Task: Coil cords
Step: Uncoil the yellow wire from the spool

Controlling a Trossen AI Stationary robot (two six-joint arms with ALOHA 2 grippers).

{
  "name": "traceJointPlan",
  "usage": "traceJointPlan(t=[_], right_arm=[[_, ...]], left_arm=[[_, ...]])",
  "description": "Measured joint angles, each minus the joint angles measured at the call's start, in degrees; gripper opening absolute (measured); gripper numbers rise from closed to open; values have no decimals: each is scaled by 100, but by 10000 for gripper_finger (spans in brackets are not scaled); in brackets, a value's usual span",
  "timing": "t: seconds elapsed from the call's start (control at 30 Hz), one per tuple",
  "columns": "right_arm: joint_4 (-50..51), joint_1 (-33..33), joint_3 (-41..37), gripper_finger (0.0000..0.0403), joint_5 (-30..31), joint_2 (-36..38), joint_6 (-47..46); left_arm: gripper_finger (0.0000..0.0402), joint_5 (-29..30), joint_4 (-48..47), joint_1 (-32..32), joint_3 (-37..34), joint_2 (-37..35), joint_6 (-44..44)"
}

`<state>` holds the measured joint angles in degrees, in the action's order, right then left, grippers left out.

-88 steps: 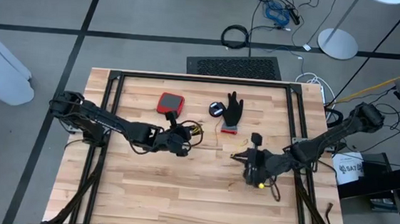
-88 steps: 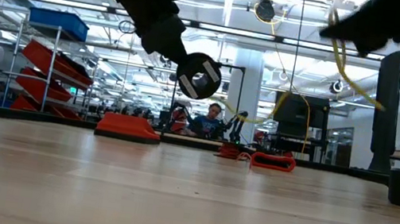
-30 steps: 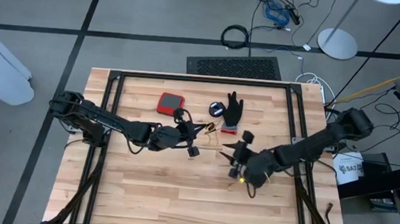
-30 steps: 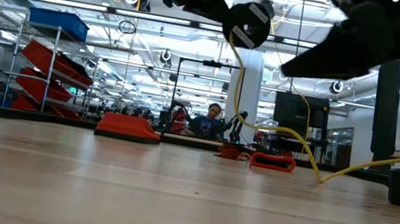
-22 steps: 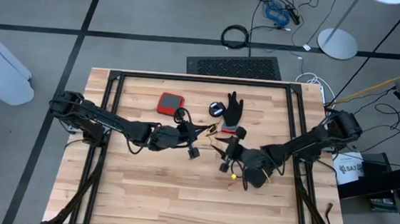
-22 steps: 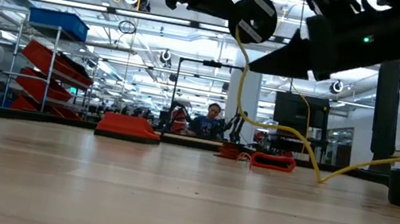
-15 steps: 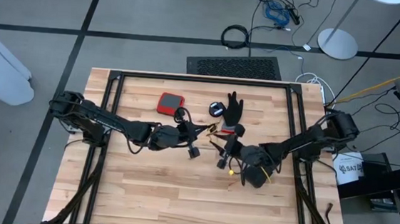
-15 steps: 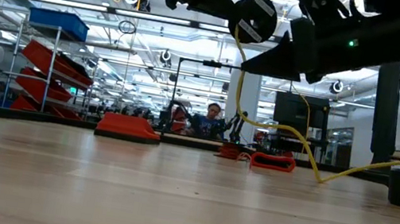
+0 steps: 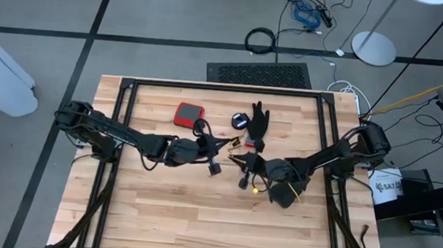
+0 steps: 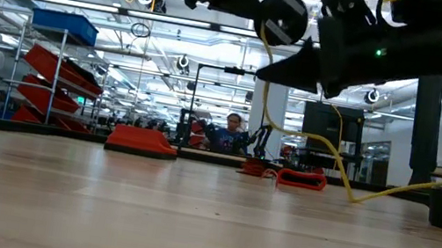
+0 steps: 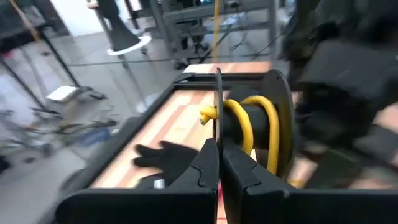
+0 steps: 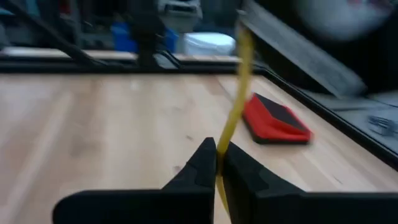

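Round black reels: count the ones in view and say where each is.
2. One round black reel, yellow cord wound on it, is held up by the left gripper; another lies beside the black glove. Others may be hidden.

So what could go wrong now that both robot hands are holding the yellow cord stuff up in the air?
1. The right gripper pinches the thin yellow cord only at its fingers' tips; a tug might let it slide out.
2. The left gripper holds the black reel by its thin rim, so it may twist or slip.
3. Slack cord trails near the black glove and could snag it.
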<state>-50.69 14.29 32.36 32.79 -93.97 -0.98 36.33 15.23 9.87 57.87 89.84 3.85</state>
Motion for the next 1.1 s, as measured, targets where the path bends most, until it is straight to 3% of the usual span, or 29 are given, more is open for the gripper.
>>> traceJointPlan(t=[0.2,0.3,0.43,0.57,0.73,1.0,1.1], right_arm=[[-518,340,0,2,-267,160,457],[-422,536,0,2,343,447,707],[533,702,2,1,1534,954,678],[2131,644,2,1,1601,1403,-432],[3225,510,0,1,549,1465,-1584],[1903,671,0,0,-1509,1143,-966],[1406,848,0,0,-1891,1162,-582]], left_arm=[[0,504,-760,-99,0,0,248],[0,545,-936,-72,-1,0,246],[0,572,-950,38,-1,0,248],[0,571,-695,133,-2,0,252],[0,569,4,168,-2,0,384],[0,600,464,-46,-2,0,594],[0,734,151,-165,-2,0,602]])
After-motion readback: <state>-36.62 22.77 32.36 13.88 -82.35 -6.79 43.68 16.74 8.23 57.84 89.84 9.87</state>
